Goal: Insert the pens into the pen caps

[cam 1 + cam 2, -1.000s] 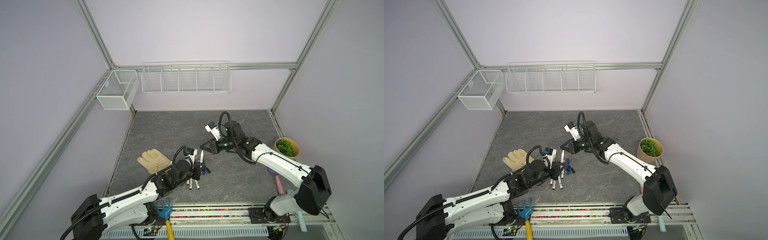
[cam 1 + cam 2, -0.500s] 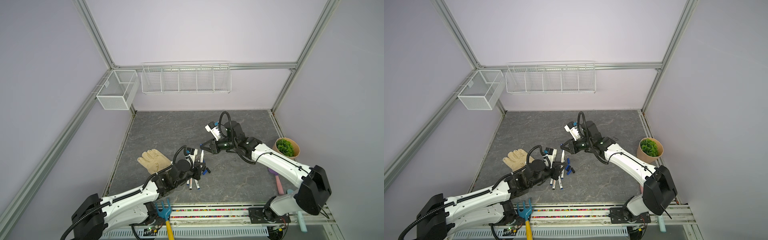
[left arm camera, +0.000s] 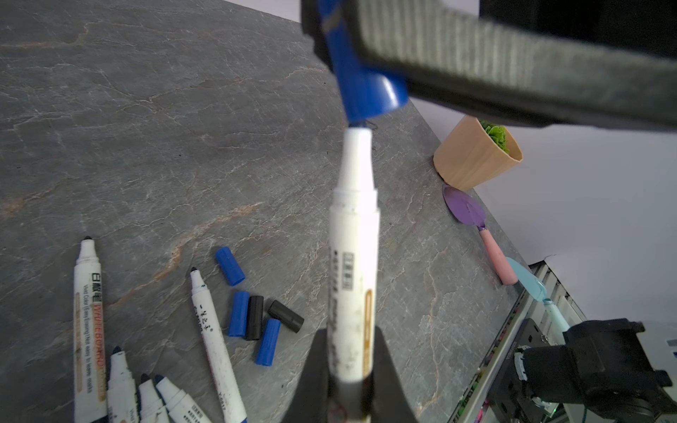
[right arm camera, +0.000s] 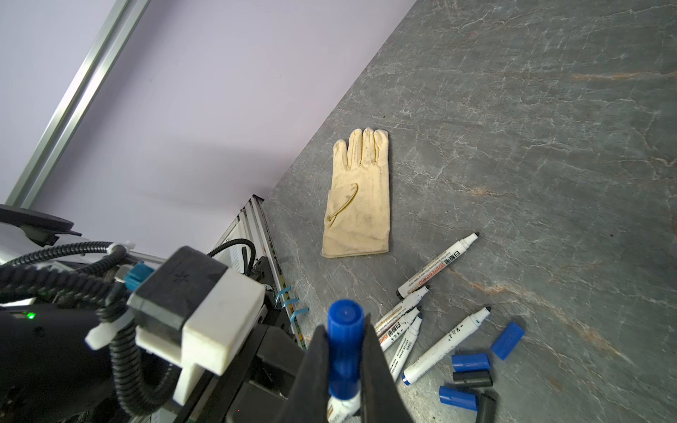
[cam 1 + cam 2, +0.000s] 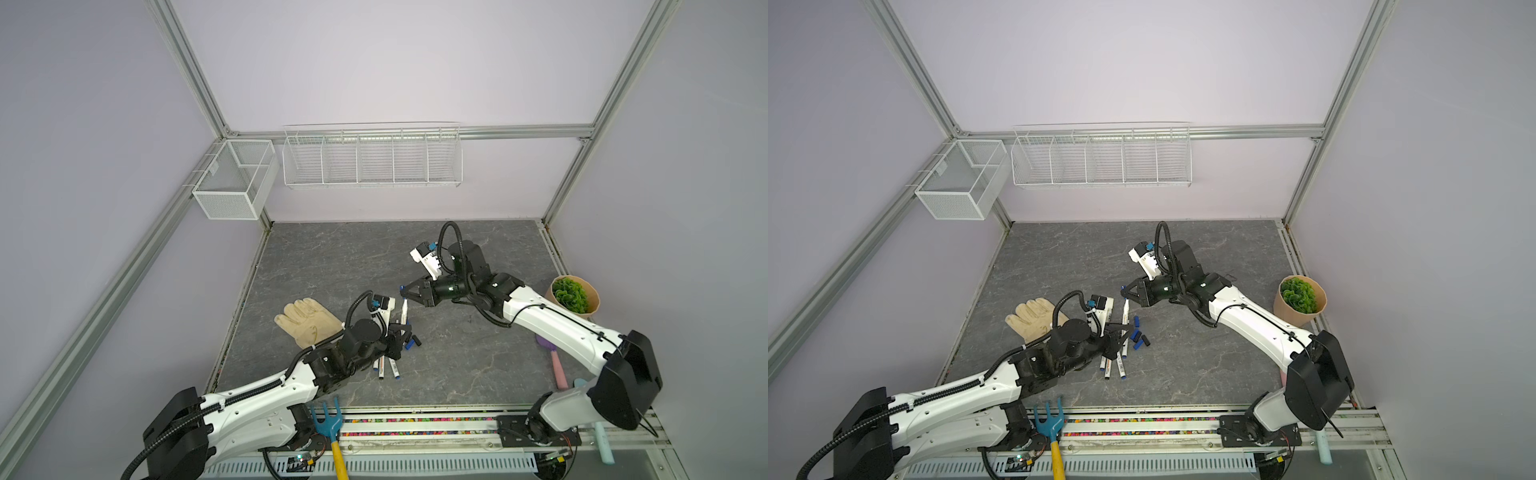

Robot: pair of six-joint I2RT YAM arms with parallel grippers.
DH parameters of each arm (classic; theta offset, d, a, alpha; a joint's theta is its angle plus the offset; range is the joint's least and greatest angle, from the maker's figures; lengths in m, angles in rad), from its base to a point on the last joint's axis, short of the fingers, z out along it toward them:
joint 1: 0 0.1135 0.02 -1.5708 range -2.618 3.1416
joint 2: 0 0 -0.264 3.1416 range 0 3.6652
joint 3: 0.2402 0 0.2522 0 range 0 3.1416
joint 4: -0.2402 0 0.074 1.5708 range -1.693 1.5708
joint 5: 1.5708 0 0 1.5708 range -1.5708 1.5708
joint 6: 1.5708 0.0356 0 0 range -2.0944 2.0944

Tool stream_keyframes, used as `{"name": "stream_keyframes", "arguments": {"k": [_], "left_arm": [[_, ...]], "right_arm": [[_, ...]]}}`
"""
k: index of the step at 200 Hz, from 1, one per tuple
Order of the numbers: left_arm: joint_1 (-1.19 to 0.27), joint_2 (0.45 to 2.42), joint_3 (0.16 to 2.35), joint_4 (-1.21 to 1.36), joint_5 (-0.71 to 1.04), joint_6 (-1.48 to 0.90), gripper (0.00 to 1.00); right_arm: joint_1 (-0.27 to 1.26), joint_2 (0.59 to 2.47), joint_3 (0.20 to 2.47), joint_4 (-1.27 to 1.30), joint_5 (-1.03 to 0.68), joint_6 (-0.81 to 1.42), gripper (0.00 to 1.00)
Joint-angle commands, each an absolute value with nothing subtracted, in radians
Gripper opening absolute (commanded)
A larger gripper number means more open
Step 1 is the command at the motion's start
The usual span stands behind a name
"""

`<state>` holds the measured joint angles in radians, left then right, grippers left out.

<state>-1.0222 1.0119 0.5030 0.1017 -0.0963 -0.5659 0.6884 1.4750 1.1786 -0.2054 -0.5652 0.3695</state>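
My left gripper [image 3: 350,342] is shut on a white pen [image 3: 353,234], low on its barrel. The pen's nose points up into the open end of a blue pen cap [image 3: 362,88]. My right gripper [image 4: 345,329] is shut on that blue pen cap [image 4: 344,340], and the pen's white nose [image 4: 342,404] shows just under it. How deep the tip sits I cannot tell. In both top views the two grippers [image 5: 399,336] [image 5: 403,291] meet over the mat's middle, joined by the pen [image 5: 1125,309]. Several loose pens [image 5: 386,365] and pen caps [image 3: 254,318], blue and black, lie below.
A cream glove [image 4: 357,194] lies left of the pens. A potted plant [image 5: 575,295] and a purple trowel with a pink handle [image 5: 550,357] stand at the right edge. A blue garden fork [image 5: 328,424] rests on the front rail. Wire baskets [image 5: 372,156] hang on the back wall.
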Motion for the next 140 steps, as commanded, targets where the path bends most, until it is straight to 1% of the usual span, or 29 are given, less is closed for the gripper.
{"name": "stream_keyframes", "arguments": {"k": [1,88,140], "left_arm": [[-1.027,1.000,0.515,0.139,-0.100,-0.553,0.00],[-1.027,1.009,0.517,0.141,-0.097,-0.552,0.00],[-1.028,1.013,0.518,0.138,-0.098,-0.552,0.00]], "right_arm": [[0.680,1.491,1.189,-0.225,-0.549,0.345,0.07],[0.669,1.511,1.219,-0.219,-0.538,0.342,0.07],[0.667,1.502,1.192,-0.209,-0.572,0.351,0.07]]}}
